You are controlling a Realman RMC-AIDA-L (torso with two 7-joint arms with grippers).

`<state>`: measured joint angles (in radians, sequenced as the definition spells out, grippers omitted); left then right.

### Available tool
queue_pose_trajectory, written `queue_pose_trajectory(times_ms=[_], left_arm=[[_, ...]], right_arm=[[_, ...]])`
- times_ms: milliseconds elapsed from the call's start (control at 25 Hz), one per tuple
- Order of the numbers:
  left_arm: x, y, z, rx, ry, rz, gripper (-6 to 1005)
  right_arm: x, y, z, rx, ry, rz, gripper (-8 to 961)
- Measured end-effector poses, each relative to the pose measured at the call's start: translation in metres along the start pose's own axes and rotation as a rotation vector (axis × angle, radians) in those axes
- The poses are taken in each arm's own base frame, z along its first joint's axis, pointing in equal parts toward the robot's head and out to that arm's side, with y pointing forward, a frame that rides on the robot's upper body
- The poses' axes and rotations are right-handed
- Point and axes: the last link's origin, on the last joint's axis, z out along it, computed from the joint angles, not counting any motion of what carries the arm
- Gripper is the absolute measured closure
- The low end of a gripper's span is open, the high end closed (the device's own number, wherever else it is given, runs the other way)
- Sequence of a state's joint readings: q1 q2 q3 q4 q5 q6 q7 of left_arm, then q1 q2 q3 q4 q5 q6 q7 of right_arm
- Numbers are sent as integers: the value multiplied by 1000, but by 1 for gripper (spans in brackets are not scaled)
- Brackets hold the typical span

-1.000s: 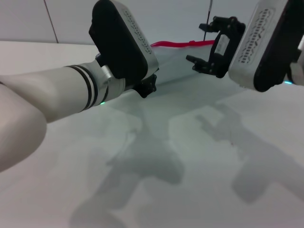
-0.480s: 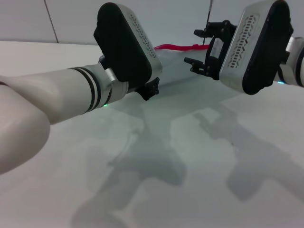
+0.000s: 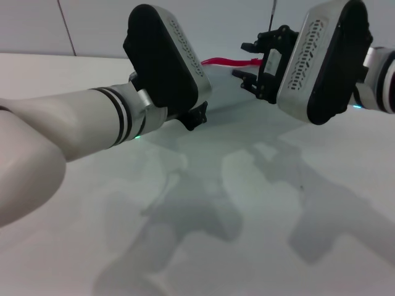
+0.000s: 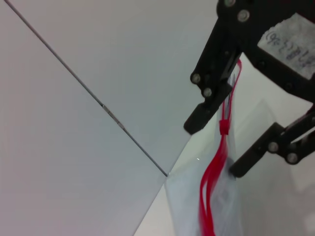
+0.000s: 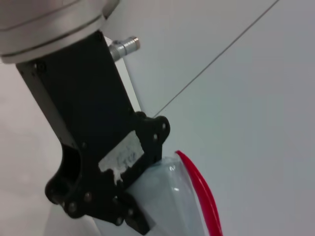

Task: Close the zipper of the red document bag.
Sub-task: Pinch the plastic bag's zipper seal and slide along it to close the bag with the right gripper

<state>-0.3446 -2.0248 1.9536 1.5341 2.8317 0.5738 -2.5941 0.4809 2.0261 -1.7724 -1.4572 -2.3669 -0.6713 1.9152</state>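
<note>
Red document bag (image 3: 225, 86) held up above table, right pincer (image 3: 247, 60) wide astride zipper (image 4: 212, 183), left pincer closed on bag, labels unreadable

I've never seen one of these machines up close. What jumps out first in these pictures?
The two bulky arms fill the head view, meeting at the far side of the white table. Between them runs the bright red zipper along the edge of the pale, see-through red document bag. The right gripper has its black fingers spread open at the red strip, while the left gripper holds up the bag's near side.
</note>
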Motion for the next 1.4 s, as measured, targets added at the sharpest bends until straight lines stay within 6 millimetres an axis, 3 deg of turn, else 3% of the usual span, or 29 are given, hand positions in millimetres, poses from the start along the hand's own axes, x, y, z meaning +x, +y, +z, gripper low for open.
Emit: queue_pose_trajectory(times_ms=[280,1400], left_arm=[[3,2,0,-4,8,6,944],[2,5,0,-11,1,18,944]], right_arm=[[1,1,4,-12,7,0,563],[19,-6,9,12,77,-35,581]])
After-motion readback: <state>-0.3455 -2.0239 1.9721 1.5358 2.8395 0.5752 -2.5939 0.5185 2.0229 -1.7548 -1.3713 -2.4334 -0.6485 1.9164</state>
